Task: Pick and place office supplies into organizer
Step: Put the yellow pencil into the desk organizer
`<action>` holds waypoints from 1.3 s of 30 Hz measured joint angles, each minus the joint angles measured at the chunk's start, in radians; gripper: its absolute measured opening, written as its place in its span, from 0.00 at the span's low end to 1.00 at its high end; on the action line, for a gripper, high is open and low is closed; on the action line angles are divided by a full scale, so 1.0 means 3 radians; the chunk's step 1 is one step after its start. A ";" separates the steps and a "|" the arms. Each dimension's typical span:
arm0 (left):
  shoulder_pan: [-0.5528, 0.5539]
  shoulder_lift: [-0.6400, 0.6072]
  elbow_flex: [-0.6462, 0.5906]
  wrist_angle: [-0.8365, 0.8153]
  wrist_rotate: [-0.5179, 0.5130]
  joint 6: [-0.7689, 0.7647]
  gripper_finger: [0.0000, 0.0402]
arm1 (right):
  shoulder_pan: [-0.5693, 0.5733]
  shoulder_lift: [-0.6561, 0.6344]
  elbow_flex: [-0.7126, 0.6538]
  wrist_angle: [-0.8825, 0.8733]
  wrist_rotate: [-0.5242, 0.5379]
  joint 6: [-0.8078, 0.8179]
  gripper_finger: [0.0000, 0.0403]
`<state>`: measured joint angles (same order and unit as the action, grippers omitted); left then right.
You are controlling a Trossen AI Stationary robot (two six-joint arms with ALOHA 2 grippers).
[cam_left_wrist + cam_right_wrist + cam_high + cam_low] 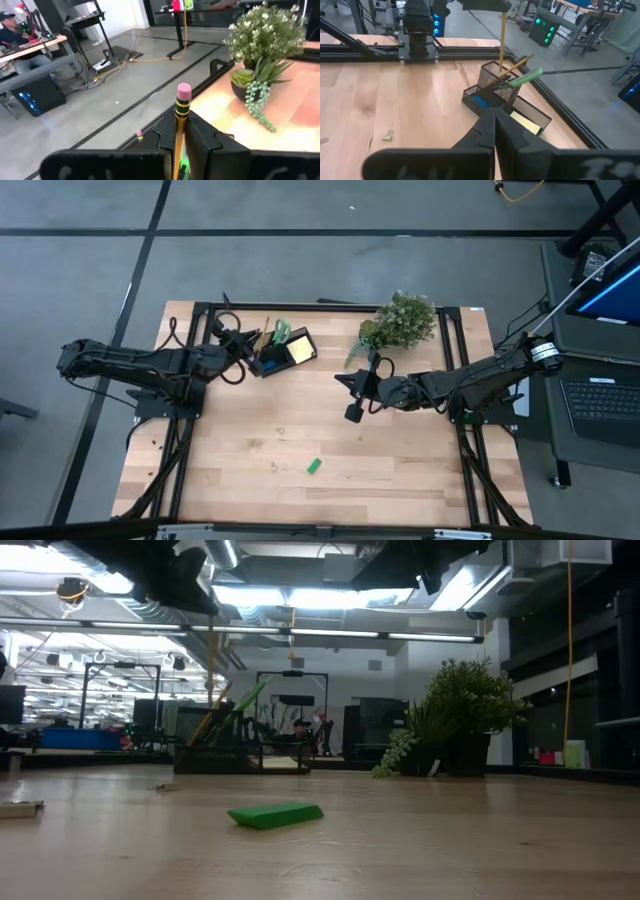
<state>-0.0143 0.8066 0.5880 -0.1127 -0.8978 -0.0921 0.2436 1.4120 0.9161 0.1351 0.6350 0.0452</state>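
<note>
The black organizer [285,352] stands at the table's far left; its mesh cup [492,75] holds a yellow pencil and green-handled scissors [525,77], with a blue block [479,101] and a yellow sticky-note pad [526,123] in other compartments. My left gripper [247,340] hovers just left of it, shut on another yellow pencil [502,40] that hangs down toward the mesh cup's rim. A small green block [314,467] lies flat on the table near the front. My right gripper [342,379] hangs shut and holding nothing above the table's middle. My left gripper pinches the pencil between its two fingers [205,137] just below the pink eraser end [181,107]. The fingers reach in roughly level from the table's left and lie across the pencil. The pencil hangs upright, eraser up, and its lower end [501,61] reaches the mesh cup's rim.
A leafy potted plant [400,320] stands at the far right of the table. A small pale scrap [388,134] lies on the wood left of the middle. The black frame rails [190,440] run along the table's sides. Bare wood stretches around the green block.
</note>
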 joint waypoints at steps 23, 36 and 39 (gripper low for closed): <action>0.0243 0.0097 0.0000 -0.1012 0.0021 -0.0970 0.04 | -0.0075 0.0176 -0.0003 0.0073 -0.0001 0.0069 0.01; 0.0603 0.0518 0.0000 -0.0777 0.0413 -0.1049 0.05 | -0.0107 0.0200 -0.0003 0.0083 -0.0001 0.0059 0.01; 0.0716 0.0613 0.0000 -0.0643 0.0558 -0.0965 0.05 | -0.0107 0.0200 -0.0003 0.0084 -0.0001 0.0059 0.01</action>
<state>0.2005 0.9906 0.5880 -0.3057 -0.7304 -0.3816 0.2115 1.4719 0.9154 0.1604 0.6346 0.0628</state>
